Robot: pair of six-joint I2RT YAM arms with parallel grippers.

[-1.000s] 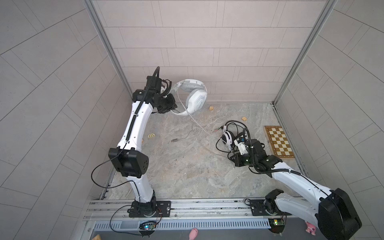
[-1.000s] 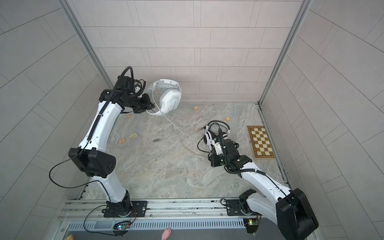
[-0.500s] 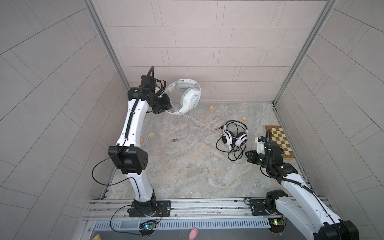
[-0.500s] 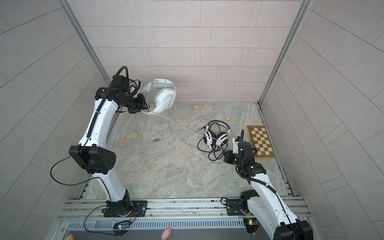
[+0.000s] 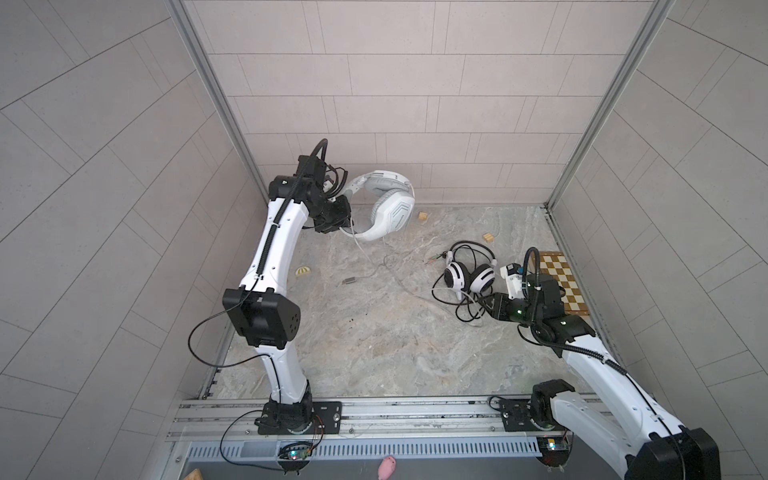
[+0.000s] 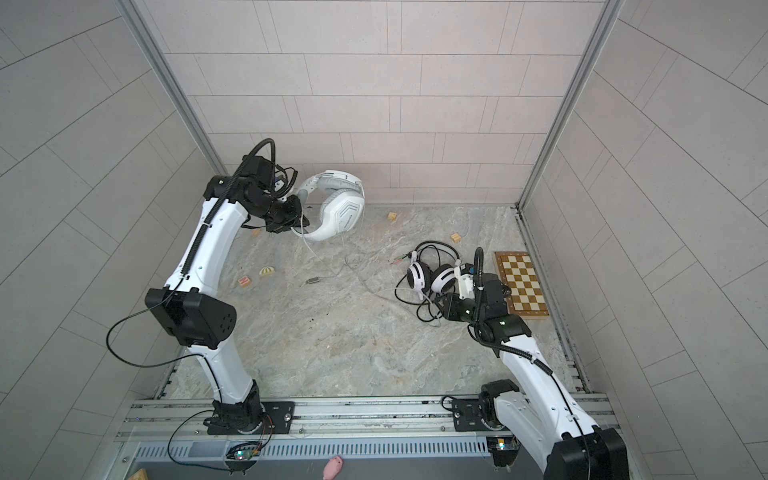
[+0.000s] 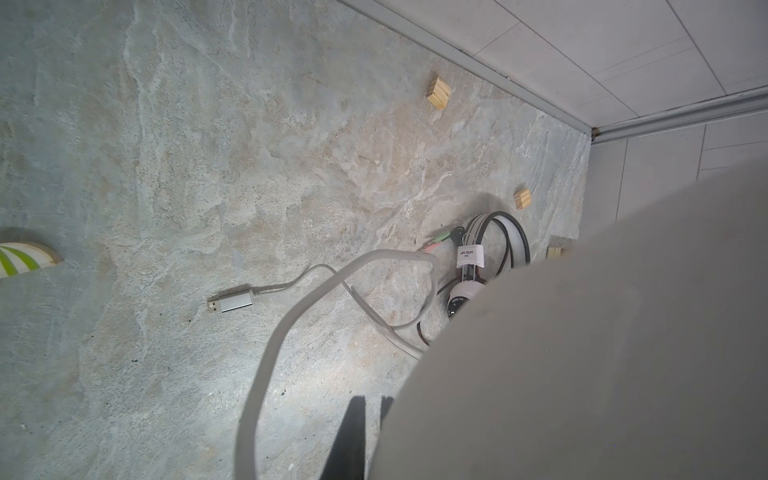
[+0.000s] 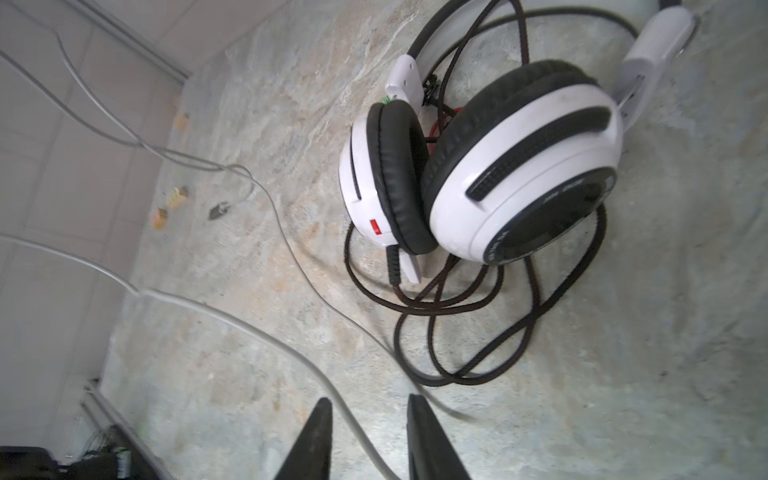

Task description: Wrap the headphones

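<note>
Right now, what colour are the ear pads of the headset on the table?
Black ear pads, white cups; clearest in the right wrist view.

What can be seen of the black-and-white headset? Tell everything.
The black-and-white headset lies on the marbled tabletop beside the chessboard. Two glossy white cups with black padded cushions press together; thin black wires and a white band form its headband. Its dark braided cable sprawls in loose loops around it. No jaws touch it.

The white headset [image 7: 582, 332], blurred, hides much of the black-and-white headset [image 7: 469, 257].
</note>
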